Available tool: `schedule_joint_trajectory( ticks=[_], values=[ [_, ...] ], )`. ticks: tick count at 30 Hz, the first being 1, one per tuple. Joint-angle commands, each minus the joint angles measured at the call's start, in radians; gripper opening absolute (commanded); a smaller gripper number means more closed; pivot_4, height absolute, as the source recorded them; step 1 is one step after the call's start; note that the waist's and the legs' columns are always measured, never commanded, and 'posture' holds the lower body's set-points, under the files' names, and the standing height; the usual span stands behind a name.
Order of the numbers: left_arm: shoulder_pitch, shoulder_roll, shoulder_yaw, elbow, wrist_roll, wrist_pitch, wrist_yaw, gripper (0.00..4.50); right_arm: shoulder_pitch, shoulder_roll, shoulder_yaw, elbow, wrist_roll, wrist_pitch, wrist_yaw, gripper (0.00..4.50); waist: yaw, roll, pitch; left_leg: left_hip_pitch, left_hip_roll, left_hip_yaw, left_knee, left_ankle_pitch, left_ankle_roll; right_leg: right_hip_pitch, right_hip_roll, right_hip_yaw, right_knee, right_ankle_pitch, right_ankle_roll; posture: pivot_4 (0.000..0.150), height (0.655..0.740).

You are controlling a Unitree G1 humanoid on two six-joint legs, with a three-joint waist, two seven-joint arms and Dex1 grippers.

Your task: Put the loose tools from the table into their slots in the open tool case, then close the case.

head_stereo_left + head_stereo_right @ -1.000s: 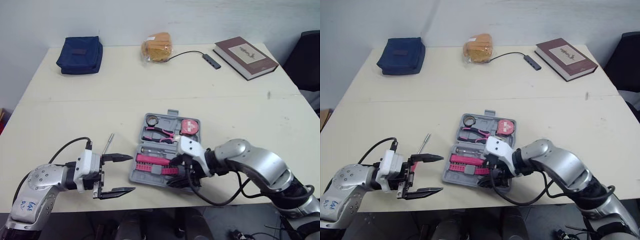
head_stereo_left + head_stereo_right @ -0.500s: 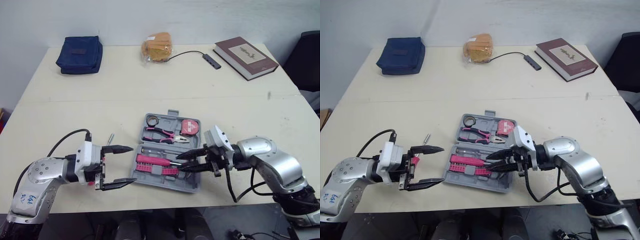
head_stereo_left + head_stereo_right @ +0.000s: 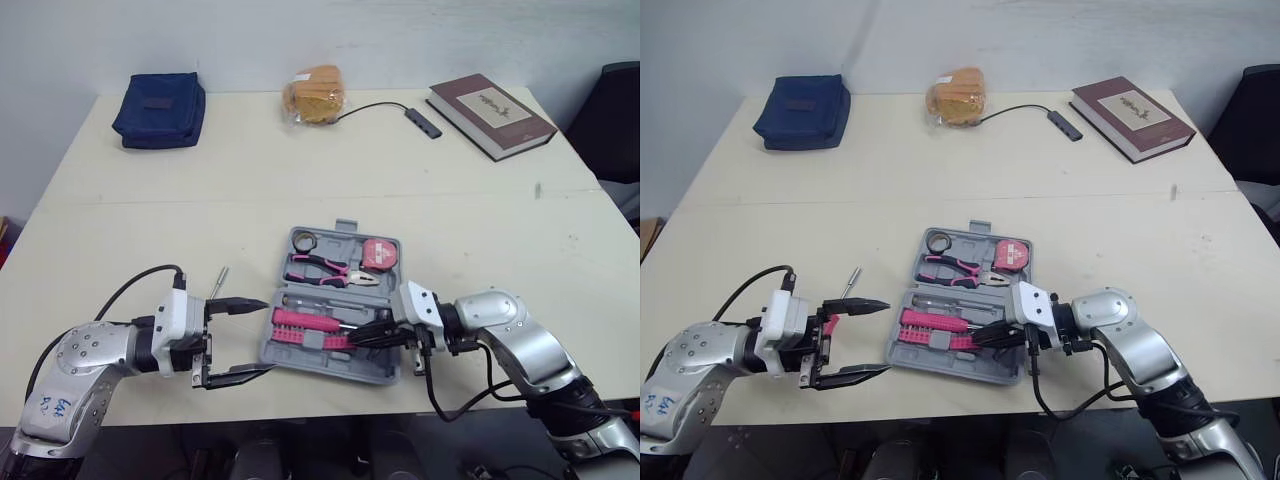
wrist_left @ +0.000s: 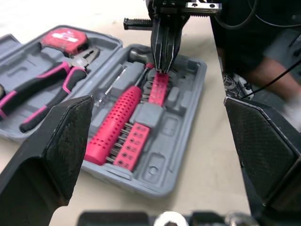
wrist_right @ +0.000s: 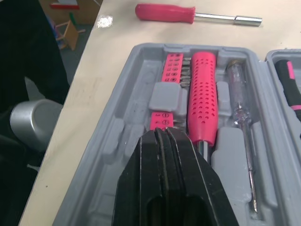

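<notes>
The grey tool case (image 3: 382, 366) lies open near the table's front edge. It holds pink-handled pliers (image 3: 322, 268), a red tape measure (image 3: 378, 254), a pink perforated driver handle (image 4: 118, 119) and pink bit strips (image 5: 173, 68). My right gripper (image 3: 360, 338) is shut with nothing in it. Its tips rest low over the case's front half, by a small pink bit strip (image 4: 159, 87). A loose red-handled screwdriver (image 5: 188, 14) lies on the table left of the case, its metal shaft (image 3: 217, 283) showing just above my left gripper (image 3: 262, 337), which is open and level beside the case's left edge.
At the back of the table are a blue pouch (image 3: 160, 108), a wrapped yellow bundle (image 3: 314, 94), a dark cable hub (image 3: 422, 121) and a brown book (image 3: 490, 113). The table's front edge (image 3: 320, 408) runs just below both grippers.
My right gripper has gone from open to shut, swinging from atop the case's front to its right side, tips pointing left into it. My left gripper edged right, still open.
</notes>
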Motion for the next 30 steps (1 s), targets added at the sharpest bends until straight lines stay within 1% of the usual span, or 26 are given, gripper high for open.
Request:
schedule_joint_trajectory(
  ticks=[1,4,9,15,18,20,21,24,25,26,28,29,30],
  values=[
    [0.010,0.001,0.028,-0.038,-0.011,-0.007,0.012,4.50,0.010,-0.004,0.028,0.013,-0.043,-0.028,0.004,0.12,0.000,0.000,0.000,0.000,0.000,0.000,0.000,0.000,0.000,0.000,0.000,0.000,0.000,0.000,0.000,0.150,0.7400],
    [0.015,0.003,0.030,-0.040,-0.010,-0.009,0.015,4.50,0.021,-0.009,0.056,0.010,-0.076,-0.040,-0.001,0.12,0.000,0.000,0.000,0.001,0.000,0.000,0.000,0.000,0.000,0.001,0.000,0.000,0.000,0.000,0.000,0.150,0.7400],
    [0.020,0.004,0.034,-0.039,-0.006,-0.012,0.022,4.50,0.027,-0.006,0.079,-0.036,-0.110,0.031,-0.052,0.12,-0.001,-0.001,0.000,0.001,0.000,0.000,0.000,0.000,0.000,0.001,0.000,0.000,0.000,0.000,0.000,0.150,0.7400],
    [0.029,0.001,0.041,-0.030,0.005,-0.028,0.031,4.50,0.020,-0.001,0.080,-0.067,-0.136,0.066,-0.105,0.12,0.000,-0.001,-0.001,0.002,0.000,0.000,0.000,0.000,0.000,0.001,-0.001,0.000,0.001,0.000,0.000,0.150,0.7400],
    [0.035,-0.005,0.054,-0.006,0.020,-0.057,0.040,4.50,0.040,0.016,0.015,-0.065,-0.043,-0.010,-0.067,0.12,0.000,-0.001,-0.001,0.002,0.000,0.000,0.000,0.000,0.000,0.001,-0.001,0.000,0.001,0.000,0.000,0.150,0.7400],
    [0.039,-0.010,0.071,0.016,0.024,-0.071,0.046,4.50,0.070,0.047,-0.063,-0.043,0.035,-0.129,-0.036,0.12,0.001,-0.001,-0.001,0.002,0.000,0.000,0.000,0.000,0.000,0.001,-0.001,0.000,0.001,0.000,0.000,0.150,0.7400],
    [0.041,-0.011,0.084,0.027,0.023,-0.072,0.050,4.50,0.088,0.052,-0.107,-0.045,0.071,-0.150,-0.032,0.12,0.001,-0.001,-0.001,0.001,0.000,0.000,0.000,0.000,0.000,0.001,0.000,0.000,0.000,0.000,0.000,0.150,0.7400],
    [0.052,-0.009,0.129,0.060,0.024,-0.089,0.058,4.50,0.131,0.034,-0.204,-0.059,0.175,-0.203,0.043,0.12,0.001,-0.001,0.000,0.001,0.000,0.000,0.000,0.000,0.000,0.001,0.000,0.000,0.000,0.000,0.000,0.150,0.7400],
    [0.059,-0.007,0.148,0.071,0.024,-0.095,0.060,4.50,0.140,0.030,-0.241,-0.053,0.191,-0.217,0.038,0.12,0.001,-0.001,0.000,0.001,0.000,0.000,0.000,0.000,0.001,0.001,0.000,0.000,0.000,0.000,0.000,0.150,0.7400],
    [0.068,-0.006,0.171,0.081,0.021,-0.099,0.063,4.50,0.147,0.003,-0.278,-0.060,0.228,-0.156,0.029,0.12,0.001,-0.001,0.000,0.001,-0.001,0.000,0.000,0.000,0.001,0.001,-0.001,0.000,0.000,0.000,0.000,0.150,0.7400],
    [0.091,-0.011,0.240,0.117,0.019,-0.118,0.081,4.50,0.168,-0.046,-0.380,-0.042,0.277,-0.122,0.024,0.67,0.001,-0.001,0.000,0.001,0.000,0.000,0.000,0.000,0.001,0.001,-0.001,0.000,0.000,0.000,0.000,0.150,0.7400],
    [0.098,-0.019,0.275,0.139,0.020,-0.140,0.091,4.50,0.182,-0.071,-0.418,-0.022,0.276,-0.143,0.040,0.95,0.001,-0.001,0.000,0.001,0.000,0.000,0.000,0.000,0.001,0.001,-0.001,0.000,0.000,0.000,0.000,0.150,0.7400],
    [0.103,-0.026,0.300,0.159,0.025,-0.158,0.100,4.50,0.193,-0.084,-0.444,0.006,0.258,-0.187,0.049,1.40,0.001,-0.001,0.000,0.001,0.000,0.000,0.000,0.000,0.001,0.001,-0.001,0.000,0.000,0.000,0.000,0.150,0.7400]
  ],
)
